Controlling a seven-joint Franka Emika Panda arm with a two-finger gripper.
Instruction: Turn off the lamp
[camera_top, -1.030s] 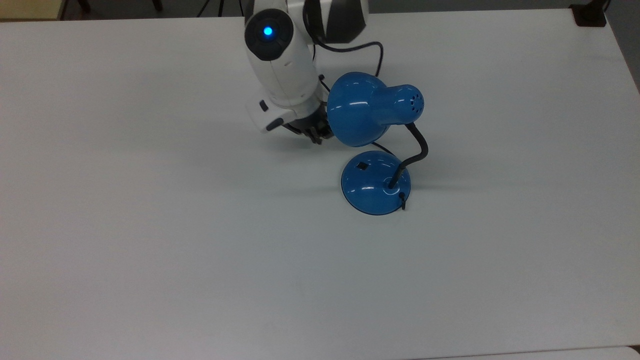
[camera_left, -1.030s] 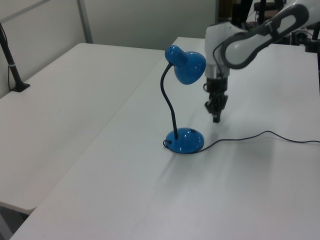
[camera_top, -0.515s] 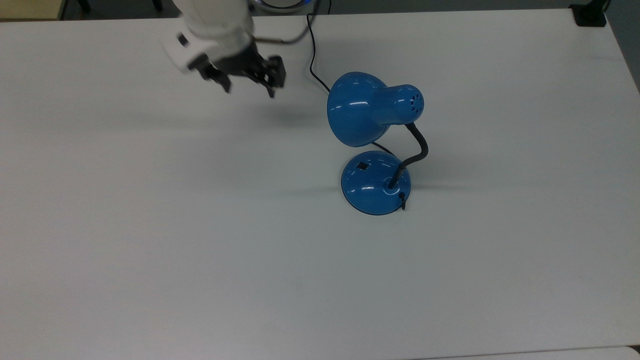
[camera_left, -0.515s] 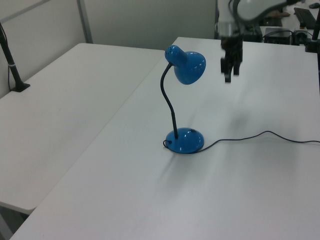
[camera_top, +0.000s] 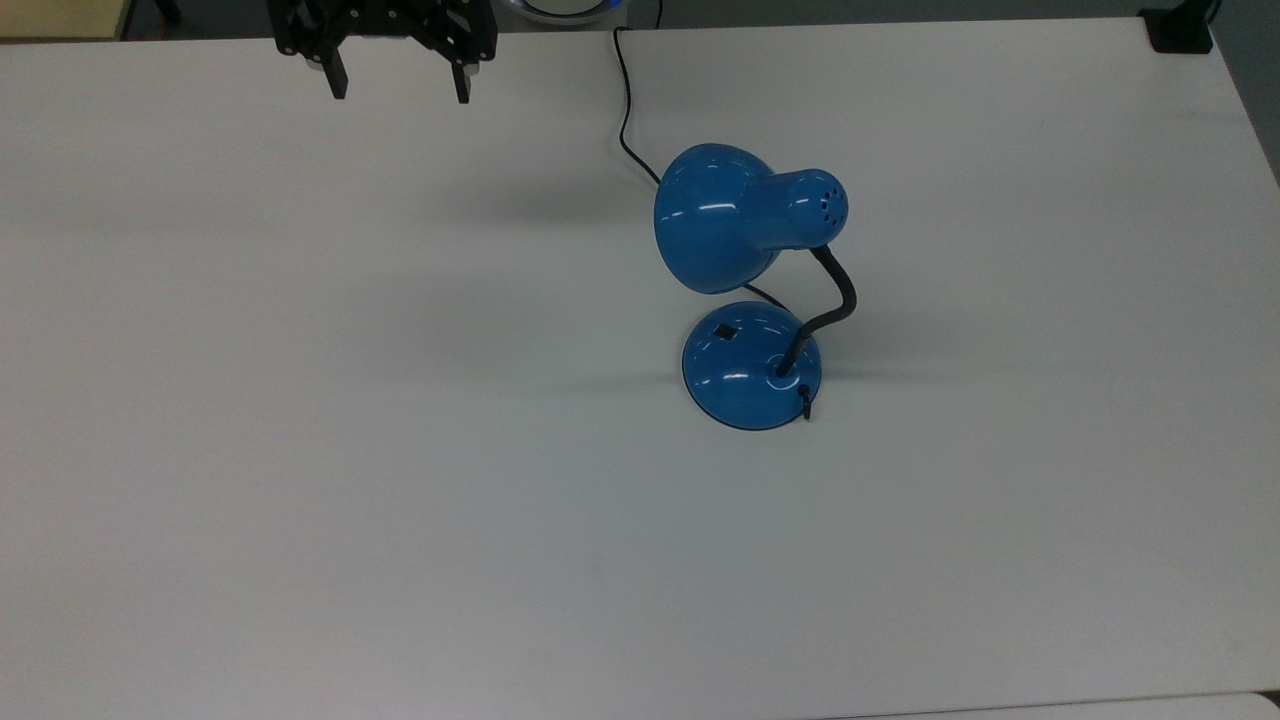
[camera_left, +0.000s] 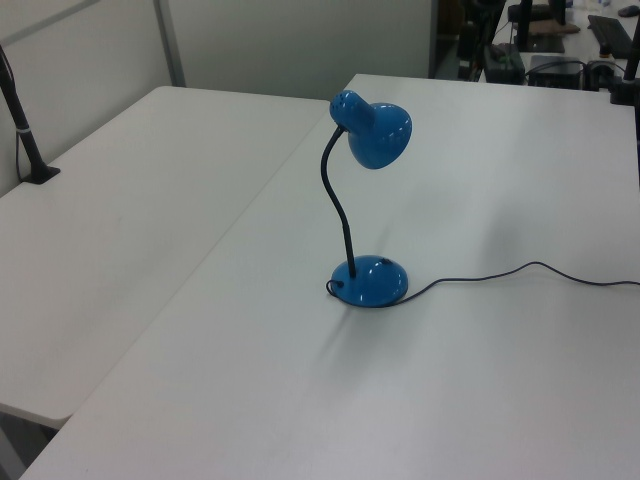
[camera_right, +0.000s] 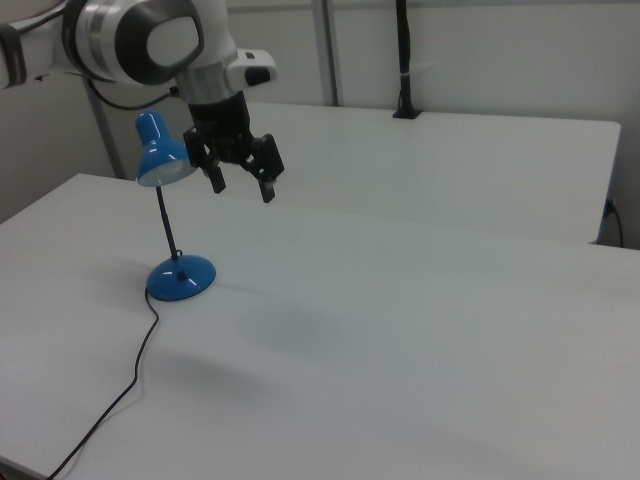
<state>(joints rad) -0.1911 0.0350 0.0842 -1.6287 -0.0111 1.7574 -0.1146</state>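
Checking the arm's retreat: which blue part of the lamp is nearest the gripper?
The shade, not the base: in the top view it lies closer to the open gripper.

White table (camera_top: 400, 450) spans top view, surface bare and matte. Second white table (camera_left: 120, 200) adjoins it on left view's left, narrow seam between them. Black clamp post (camera_left: 25, 130) stands at second table's far edge, visible also in right view (camera_right: 404, 60). Metal upright (camera_left: 168, 45) rises against pale wall (camera_left: 290, 40) behind. Dark equipment (camera_left: 545, 40) clusters beyond far table edge.
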